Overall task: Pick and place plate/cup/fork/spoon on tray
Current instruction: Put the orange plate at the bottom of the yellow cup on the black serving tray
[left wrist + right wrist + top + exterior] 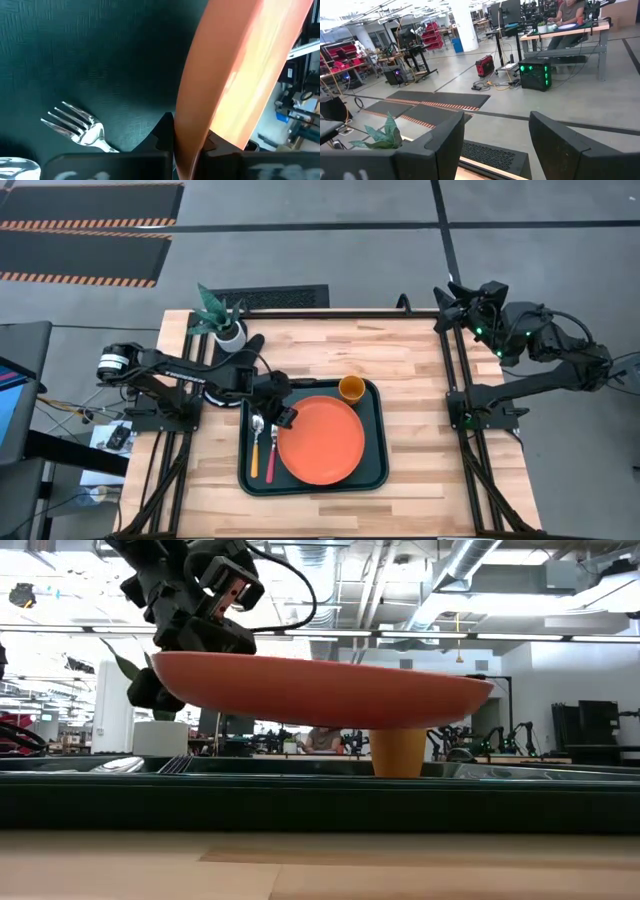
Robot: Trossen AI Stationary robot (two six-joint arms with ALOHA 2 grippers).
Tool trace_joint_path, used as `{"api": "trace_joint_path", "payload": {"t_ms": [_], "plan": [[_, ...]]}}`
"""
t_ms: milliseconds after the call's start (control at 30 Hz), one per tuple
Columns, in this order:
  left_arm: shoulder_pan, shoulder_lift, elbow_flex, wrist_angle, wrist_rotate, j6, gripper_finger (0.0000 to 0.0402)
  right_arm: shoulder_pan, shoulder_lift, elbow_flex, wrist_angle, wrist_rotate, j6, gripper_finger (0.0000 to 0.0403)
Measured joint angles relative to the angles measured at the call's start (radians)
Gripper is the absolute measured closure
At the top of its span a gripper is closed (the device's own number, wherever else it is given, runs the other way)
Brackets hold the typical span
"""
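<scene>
A: So, where does the plate (322, 440) sit?

B: In the centre of the high view, over the tray (375, 472), taking up most of the tray's right part. The low view shows the plate (320, 690) lifted clear of the tray floor, close to level.

A: And the claw on it?

B: The left gripper (283, 414) is clamped on the plate's rim at its upper-left edge. In the left wrist view the two dark fingers (162, 135) pinch the orange rim (220, 85) between them, nearly closed, only the plate's thickness apart.

A: The other arm?

B: The right gripper (455, 298) waits at the upper right of the high view, off the table's corner. Its fingers (555, 140) stand well apart with nothing between them.

A: How many of each thing?

B: One plate, one cup (351, 388), one fork (271, 448), one spoon (256, 442), one tray. The cup stands in the tray's upper right, just beside the plate. Fork and spoon lie side by side along the tray's left strip, spoon on the outside.

A: Anything hard to make out?

B: The fork's tines are partly under the gripper in the high view; the wrist view shows them (75, 125) plainly. In the low view the cup's (398, 752) top is hidden behind the plate, and the tray's front rim (320, 802) covers its floor. A potted plant (222, 318) stands at the table's upper left.
</scene>
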Motion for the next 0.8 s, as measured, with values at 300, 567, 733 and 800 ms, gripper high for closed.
{"api": "trace_joint_path", "payload": {"t_ms": [300, 567, 733, 800], "plan": [[-0.021, 0.054, -0.004, 0.067, 0.029, -0.02, 0.0401, 0.0, 0.0, 0.0, 0.002, 0.0, 0.0, 0.0158], [-0.044, 0.133, -0.005, 0.178, 0.045, -0.051, 0.0401, 0.0, 0.0, 0.0, 0.0, 0.0, 0.0, 0.0158], [-0.032, 0.134, -0.004, 0.162, 0.019, -0.051, 0.0401, 0.0, 0.0, 0.0, -0.001, -0.001, 0.0, 0.0158], [-0.03, 0.134, -0.004, 0.162, 0.022, -0.051, 0.0401, 0.0, 0.0, 0.0, 0.0, -0.001, 0.0, 0.0158]]}}
